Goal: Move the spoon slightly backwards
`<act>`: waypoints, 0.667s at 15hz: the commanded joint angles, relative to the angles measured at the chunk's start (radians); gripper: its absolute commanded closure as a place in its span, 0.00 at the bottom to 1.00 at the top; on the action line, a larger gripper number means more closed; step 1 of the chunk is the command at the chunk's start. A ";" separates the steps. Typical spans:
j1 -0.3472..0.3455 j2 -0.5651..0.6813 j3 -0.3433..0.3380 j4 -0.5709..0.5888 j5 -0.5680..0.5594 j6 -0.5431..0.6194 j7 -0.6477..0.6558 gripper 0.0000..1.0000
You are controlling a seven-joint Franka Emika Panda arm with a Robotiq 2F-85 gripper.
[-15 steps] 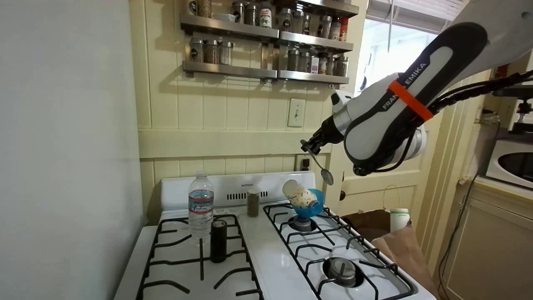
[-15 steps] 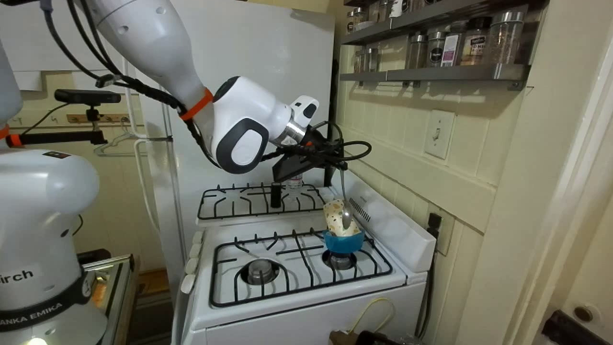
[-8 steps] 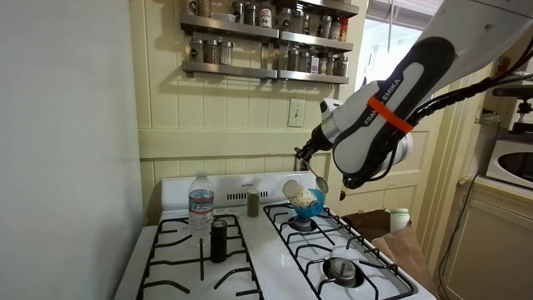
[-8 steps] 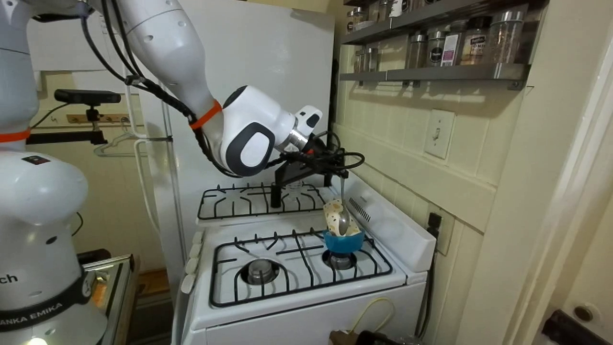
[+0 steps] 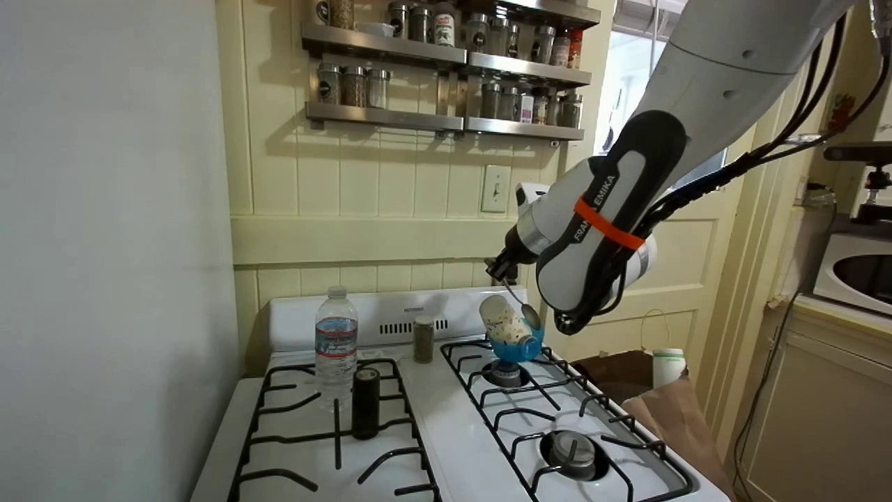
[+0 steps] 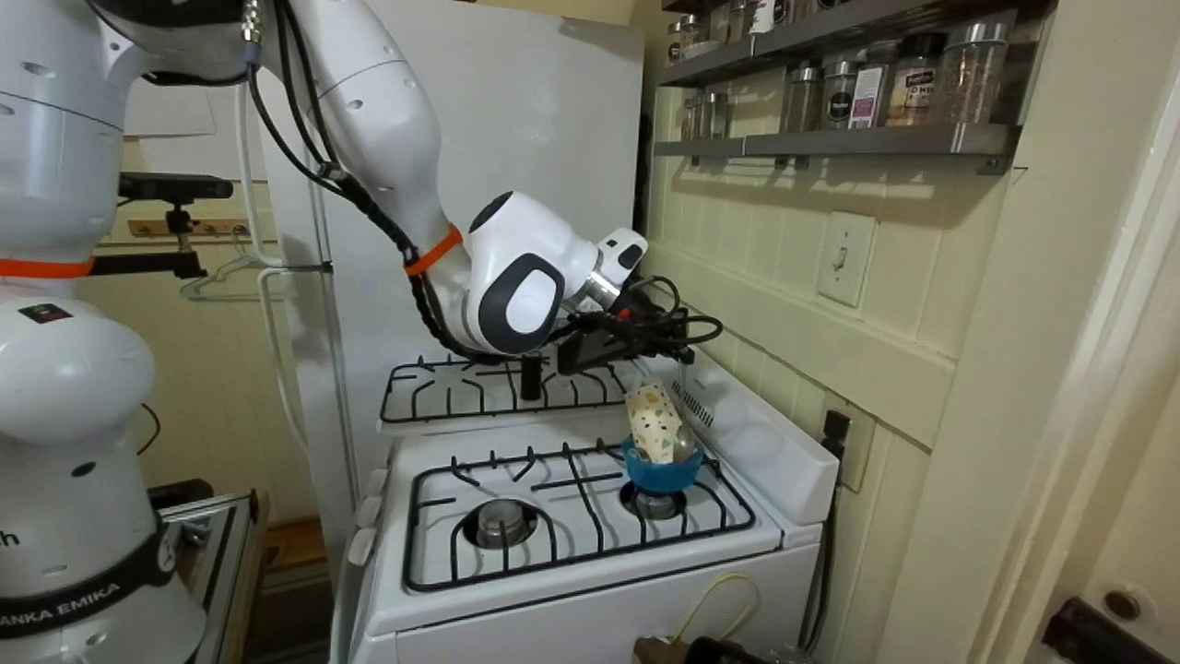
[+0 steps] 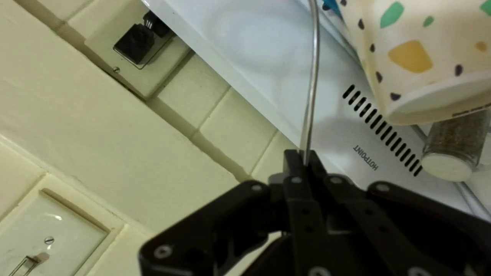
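The spoon is a thin metal spoon, not light blue. Its head hangs down beside the patterned paper cup. Its head also shows in an exterior view, at the blue bowl's rim level; I cannot tell whether it touches cup or bowl. In the wrist view the spoon's handle rises from between the fingertips. My gripper is shut on the handle end, above the bowl; it also shows in both exterior views. The cup leans in the blue bowl over the back burner.
A clear water bottle, a dark cylinder and a spice jar stand on the stove. The stove's back panel and the wall with an outlet are close to the gripper. Black grates cover the burners.
The arm has moved down and toward the stove's back with the spoon. The spoon head has come down from above the bowl to its rim. The cup and bowl have shifted and tilted slightly.
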 commanded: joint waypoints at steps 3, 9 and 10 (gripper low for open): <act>-0.259 0.062 0.270 0.091 -0.013 -0.044 -0.003 0.69; -0.541 0.047 0.572 0.098 -0.078 -0.097 -0.013 0.25; -0.571 0.038 0.599 0.091 -0.090 -0.106 -0.011 0.18</act>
